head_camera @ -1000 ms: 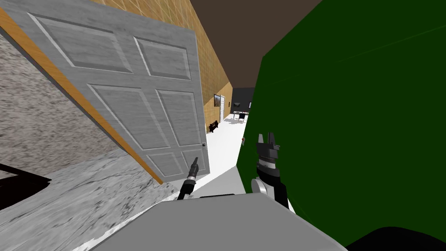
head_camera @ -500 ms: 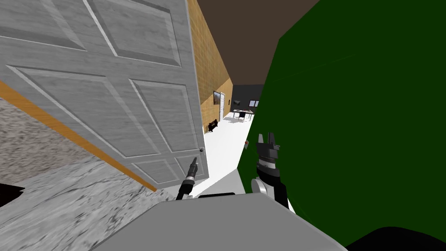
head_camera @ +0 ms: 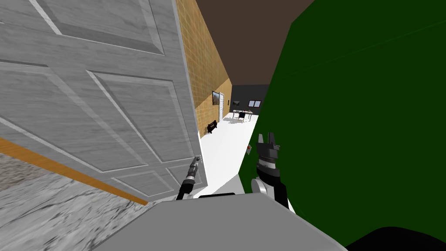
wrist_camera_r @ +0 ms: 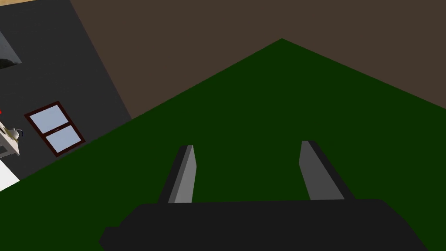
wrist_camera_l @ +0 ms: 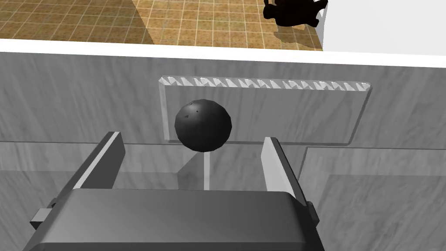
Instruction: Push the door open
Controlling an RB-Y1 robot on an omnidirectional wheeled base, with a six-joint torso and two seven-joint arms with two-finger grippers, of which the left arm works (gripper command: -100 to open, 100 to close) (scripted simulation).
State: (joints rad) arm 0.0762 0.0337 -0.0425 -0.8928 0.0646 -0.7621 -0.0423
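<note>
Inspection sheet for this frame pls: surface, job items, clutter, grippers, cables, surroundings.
Surface: speckled grey floor on my side, white floor past the doorway.
Job's things: grey panelled door, partly open; its dark round knob sits near the free edge.
Clutter: small dark object by the tan wall down the hall; table far off.
Grippers: left gripper open, fingers either side of the knob, contact cannot be told; right gripper open, held up beside the green wall.
Cables: nothing seen.
Surroundings: green wall on the right, tan tiled wall behind the door, dark far wall.
</note>
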